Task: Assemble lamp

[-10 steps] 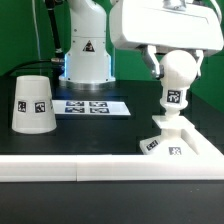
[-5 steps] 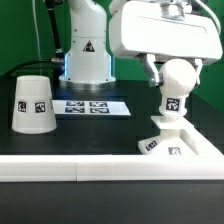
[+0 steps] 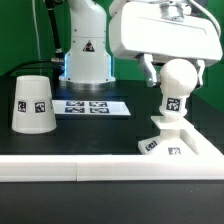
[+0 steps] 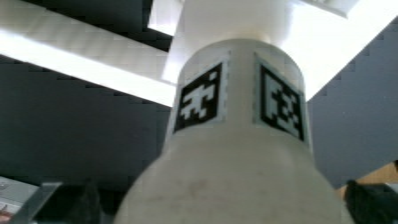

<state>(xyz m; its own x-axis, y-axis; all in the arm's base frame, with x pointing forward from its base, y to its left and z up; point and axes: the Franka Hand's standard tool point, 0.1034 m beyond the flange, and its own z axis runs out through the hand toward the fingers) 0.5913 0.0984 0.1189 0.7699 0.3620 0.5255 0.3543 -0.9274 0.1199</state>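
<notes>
1. The gripper (image 3: 177, 73) hangs over the exterior view's right side of the black tabletop (image 3: 95, 135), straddling the ball of the bulb (image 3: 180, 80).
2. Gripper state: spread. The finger on the exterior view's left (image 3: 150, 68) stands clear of the ball, with green background showing between them. The other finger sits at the far side of the ball, close to the frame edge, and I cannot tell whether it touches.
3. The bulb stands upright, ball end up and neck down. A black-and-white tag faces the exterior camera on the neck.
4. The foot of the neck rests on top of the stepped square base (image 3: 170, 138). How deeply it is seated there cannot be read.
5. The base lies flat on the tabletop, with tags visible on its front face.
6. The wrist view looks down along the bulb (image 4: 231, 150). The rounded ball fills the near part, and the neck shows two tags on adjoining faces. The white steps of the base (image 4: 89, 50) lie beyond it.
7. The shade (image 3: 33, 103) stands on the tabletop at the exterior view's left, well apart from the bulb and base. Its wide end is down and its narrow end up, with two tags facing the camera.
8. The marker board (image 3: 90, 106) lies flat between the shade and the base, toward the back. The robot pedestal (image 3: 87, 50) stands behind it.
</notes>
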